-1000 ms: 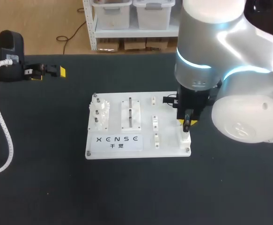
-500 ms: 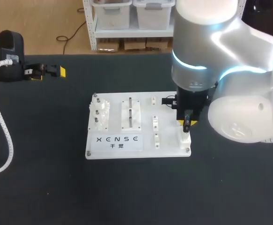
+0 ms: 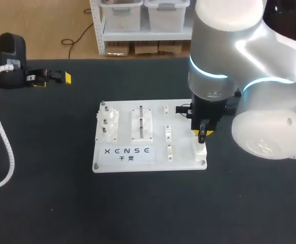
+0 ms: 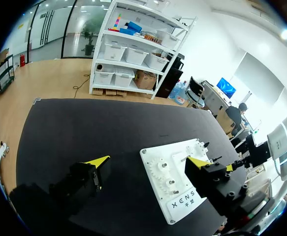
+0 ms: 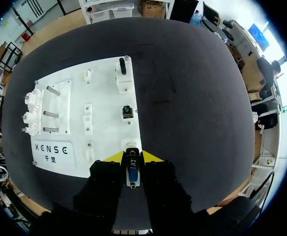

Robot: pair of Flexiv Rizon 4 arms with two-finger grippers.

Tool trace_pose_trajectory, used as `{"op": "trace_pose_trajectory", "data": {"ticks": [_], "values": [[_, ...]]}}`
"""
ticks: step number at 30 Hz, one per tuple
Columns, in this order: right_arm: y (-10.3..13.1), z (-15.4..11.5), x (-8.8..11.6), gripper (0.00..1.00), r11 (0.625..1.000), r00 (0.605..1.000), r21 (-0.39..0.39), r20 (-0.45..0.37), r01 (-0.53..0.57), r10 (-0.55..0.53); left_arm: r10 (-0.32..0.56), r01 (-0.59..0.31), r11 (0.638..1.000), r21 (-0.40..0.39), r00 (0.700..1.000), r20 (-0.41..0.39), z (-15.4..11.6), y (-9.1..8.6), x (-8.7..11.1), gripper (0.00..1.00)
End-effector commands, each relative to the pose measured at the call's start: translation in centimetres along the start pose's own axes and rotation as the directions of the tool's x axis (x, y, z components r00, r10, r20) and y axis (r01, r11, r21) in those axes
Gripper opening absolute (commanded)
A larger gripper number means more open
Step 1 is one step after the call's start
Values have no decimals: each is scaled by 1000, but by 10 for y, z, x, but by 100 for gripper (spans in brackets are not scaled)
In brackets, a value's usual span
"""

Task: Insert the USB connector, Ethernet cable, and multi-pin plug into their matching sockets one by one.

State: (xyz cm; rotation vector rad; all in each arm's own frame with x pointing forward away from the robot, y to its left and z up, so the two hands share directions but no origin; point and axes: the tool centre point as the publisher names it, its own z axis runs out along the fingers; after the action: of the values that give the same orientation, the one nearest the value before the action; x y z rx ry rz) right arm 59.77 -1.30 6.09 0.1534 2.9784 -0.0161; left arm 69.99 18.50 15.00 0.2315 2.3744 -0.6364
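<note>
My right gripper (image 3: 202, 133) hangs over the near right corner of the white board (image 3: 122, 157). It is shut on the multi-pin plug (image 5: 132, 174), whose blue pin face shows between the yellow tips in the right wrist view (image 5: 133, 157). Directly under the plug sits a white socket block (image 5: 132, 144). Further along the same edge, a small dark connector (image 5: 127, 111) sits in the middle socket and a black one (image 5: 122, 65) in the far socket. My left gripper (image 3: 54, 80) lies open at the table's far left with nothing in it; it also shows in its own wrist view (image 4: 148, 161).
The board also carries white gear posts (image 3: 108, 122), a block with three metal pins (image 3: 141, 123) and three small white clips (image 3: 167, 133). A coiled white cable (image 3: 0, 127) runs down the table's left side. Dark table surface surrounds the board.
The right arm's upper links swayed slightly left and back. The gripper with the plug stays over the same socket. The left arm has not moved.
</note>
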Motion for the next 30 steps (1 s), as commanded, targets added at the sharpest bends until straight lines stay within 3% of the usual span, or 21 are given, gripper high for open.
{"op": "trace_pose_trajectory", "data": {"ticks": [1,30], "values": [[-2,3,3,0,1000,1000,-3,8,1,-1,0,0,1000,0,1000,0,0,0,0,100],[0,-2,-8,0,999,999,12,35,37,-37,0,0,1000,0,1000,0,0,0,0,100]]}}
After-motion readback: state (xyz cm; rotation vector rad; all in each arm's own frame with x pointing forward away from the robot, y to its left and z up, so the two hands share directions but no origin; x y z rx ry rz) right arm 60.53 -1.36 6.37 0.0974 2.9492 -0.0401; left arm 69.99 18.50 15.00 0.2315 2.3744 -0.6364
